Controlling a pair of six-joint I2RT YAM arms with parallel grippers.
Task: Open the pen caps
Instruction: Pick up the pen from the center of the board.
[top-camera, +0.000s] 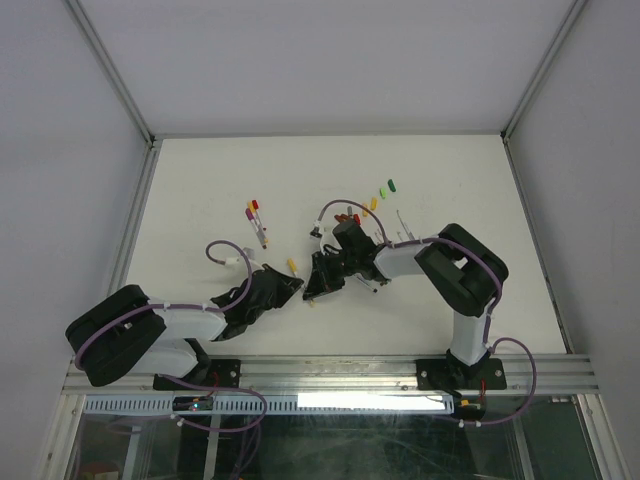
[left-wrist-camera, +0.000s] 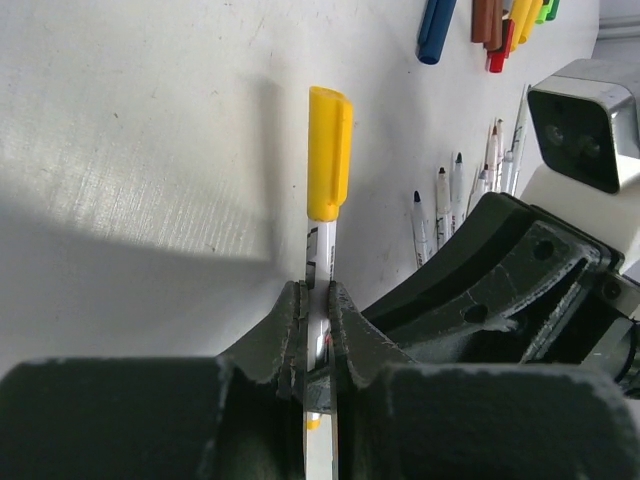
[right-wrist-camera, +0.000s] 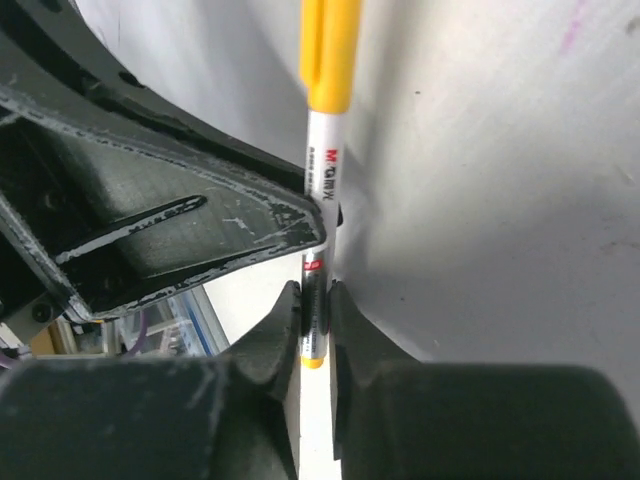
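A white pen (left-wrist-camera: 322, 245) with a yellow pen cap (left-wrist-camera: 328, 150) on its far end is held just above the table. My left gripper (left-wrist-camera: 318, 295) is shut on its barrel, below the cap. My right gripper (right-wrist-camera: 316, 295) is shut on the same pen (right-wrist-camera: 323, 160) near its yellow tail end, with the yellow cap (right-wrist-camera: 330, 50) pointing away. From above, the two grippers (top-camera: 292, 290) (top-camera: 322, 280) meet at the table's middle front, the cap (top-camera: 292, 265) sticking out behind them. Loose pen caps (top-camera: 381, 190) in green, yellow and red lie further back.
Several uncapped pens (left-wrist-camera: 440, 215) lie side by side right of the grippers. Blue, brown, red and yellow caps (left-wrist-camera: 487, 25) lie beyond them. A few capped pens (top-camera: 255, 215) rest at the back left. A left gripper finger (right-wrist-camera: 200, 240) crowds the right wrist view.
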